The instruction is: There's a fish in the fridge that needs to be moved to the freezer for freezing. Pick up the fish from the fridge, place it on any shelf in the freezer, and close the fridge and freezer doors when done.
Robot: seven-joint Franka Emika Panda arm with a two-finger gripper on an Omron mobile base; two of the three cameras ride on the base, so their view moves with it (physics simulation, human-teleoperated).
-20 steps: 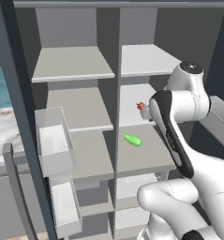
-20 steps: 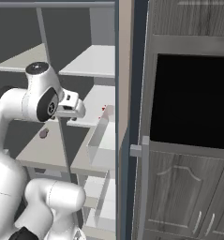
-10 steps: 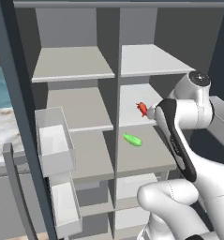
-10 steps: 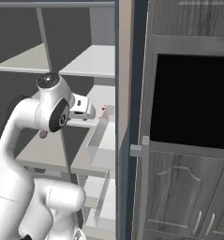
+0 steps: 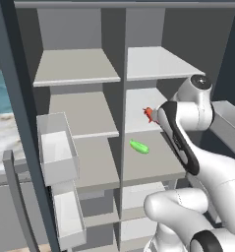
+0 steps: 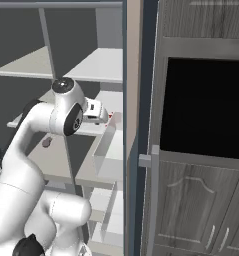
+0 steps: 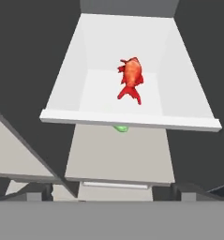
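The small red-orange fish (image 7: 130,79) lies on a light grey shelf (image 7: 97,91) in the fridge, the right half of the open appliance, and nothing holds it. In the left base view the fish (image 5: 148,114) sits just left of my hand. My gripper (image 6: 105,118) is open, level with that shelf and still short of the fish. The freezer is the left half, with bare grey shelves (image 5: 82,114). Both doors stand open: the freezer door (image 5: 15,123) at the left, the fridge door (image 6: 133,100) at the right.
A bright green oblong vegetable (image 5: 138,146) lies on the fridge shelf below the fish. Clear plastic bins (image 5: 57,147) hang on the freezer door. A clear bin (image 6: 107,147) also juts from the fridge door. A grey wood cabinet with a dark recess (image 6: 206,110) stands to the right.
My arm has reached forward and the hand has come closer to the fish on its shelf. The fish and the vegetable have not moved. The jaws stay open.
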